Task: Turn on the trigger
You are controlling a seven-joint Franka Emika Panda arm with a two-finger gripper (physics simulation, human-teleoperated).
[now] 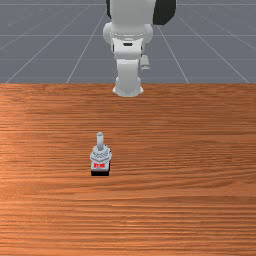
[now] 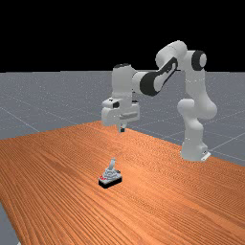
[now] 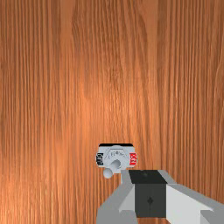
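Grey switch (image 1: 100, 156) on wooden table (image 1: 185, 200), hand (image 2: 122, 129) above

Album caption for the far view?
White and grey robot arm, black-tipped claw raised higher than the grey lever switch standing on an orange-brown wooden table.

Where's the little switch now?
The switch stands on the table, left of the front view's middle; the pincer hangs higher up in the far view.

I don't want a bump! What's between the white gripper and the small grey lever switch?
Only open air lies between the gripper and the switch in the far view.
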